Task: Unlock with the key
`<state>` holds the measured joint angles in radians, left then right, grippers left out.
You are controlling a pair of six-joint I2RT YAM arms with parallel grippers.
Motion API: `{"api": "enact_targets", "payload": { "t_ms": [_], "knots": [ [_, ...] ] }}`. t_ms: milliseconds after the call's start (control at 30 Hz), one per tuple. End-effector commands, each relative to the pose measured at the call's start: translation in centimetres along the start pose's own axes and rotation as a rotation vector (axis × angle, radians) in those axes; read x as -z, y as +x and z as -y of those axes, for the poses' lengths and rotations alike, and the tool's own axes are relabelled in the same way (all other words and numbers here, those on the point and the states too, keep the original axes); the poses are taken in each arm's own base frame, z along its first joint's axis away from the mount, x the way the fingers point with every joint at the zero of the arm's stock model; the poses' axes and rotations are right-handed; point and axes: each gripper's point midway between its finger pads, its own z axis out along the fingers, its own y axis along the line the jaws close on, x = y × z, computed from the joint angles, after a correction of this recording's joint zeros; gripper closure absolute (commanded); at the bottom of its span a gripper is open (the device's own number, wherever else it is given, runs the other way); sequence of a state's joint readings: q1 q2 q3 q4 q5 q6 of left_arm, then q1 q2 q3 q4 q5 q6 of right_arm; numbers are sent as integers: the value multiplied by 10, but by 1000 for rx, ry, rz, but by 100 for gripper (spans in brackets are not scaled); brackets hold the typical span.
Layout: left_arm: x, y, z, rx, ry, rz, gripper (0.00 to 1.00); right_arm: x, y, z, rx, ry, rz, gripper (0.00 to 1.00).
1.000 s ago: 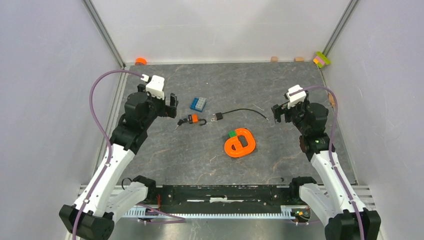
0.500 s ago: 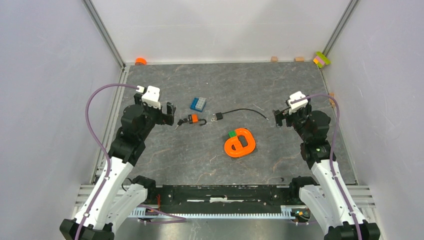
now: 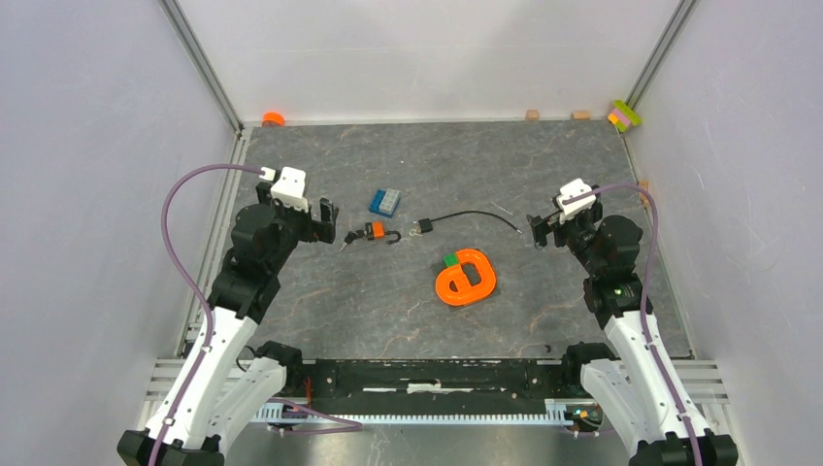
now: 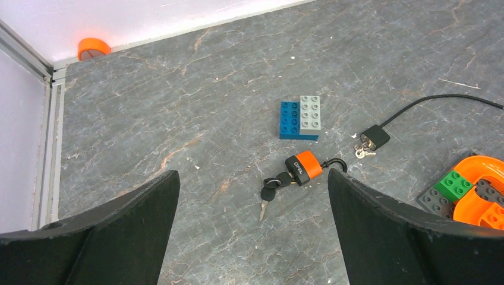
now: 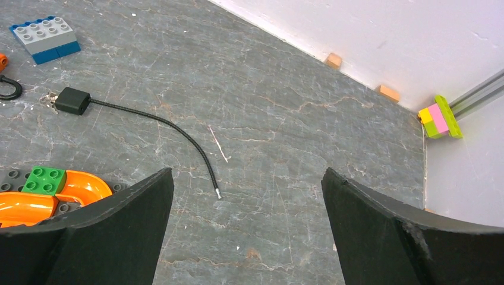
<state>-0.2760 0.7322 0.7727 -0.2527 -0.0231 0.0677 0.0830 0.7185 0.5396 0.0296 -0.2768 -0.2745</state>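
Note:
The key (image 4: 265, 200), black head and short silvery blade, lies flat on the table, joined by a ring to a second black-headed key stuck in the orange padlock (image 4: 304, 168). The padlock's black shackle stands open. In the top view the key (image 3: 345, 240) lies just left of the padlock (image 3: 374, 231). My left gripper (image 3: 328, 221) is open and empty, hovering just left of the key; in the left wrist view (image 4: 252, 178) the key sits between the fingers. My right gripper (image 3: 541, 229) is open and empty at the far right, over bare table (image 5: 246, 175).
A small black lock (image 3: 425, 225) on a thin black cable (image 5: 178, 133) lies right of the padlock, with tiny silvery keys (image 4: 362, 152) beside it. A blue and grey brick (image 3: 385, 201) lies behind the padlock. An orange ring-shaped piece (image 3: 466, 278) with a green brick sits mid-table.
My left gripper has moved a little nearer and lower, toward the key. My right gripper has shifted slightly nearer. Both stay open; the key and padlock have not moved.

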Motion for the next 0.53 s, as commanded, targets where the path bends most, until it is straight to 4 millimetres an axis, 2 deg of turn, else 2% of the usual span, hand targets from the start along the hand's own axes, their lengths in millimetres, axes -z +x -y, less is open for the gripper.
{"api": "enact_targets", "payload": {
  "t_ms": [0,500],
  "knots": [
    [0,-8,0,44,0,20,0,1,-9,2,18,3,33,2],
    [0,-4,5,59,28,9,0,2,-11,7,4,30,37,2]
  ]
}}
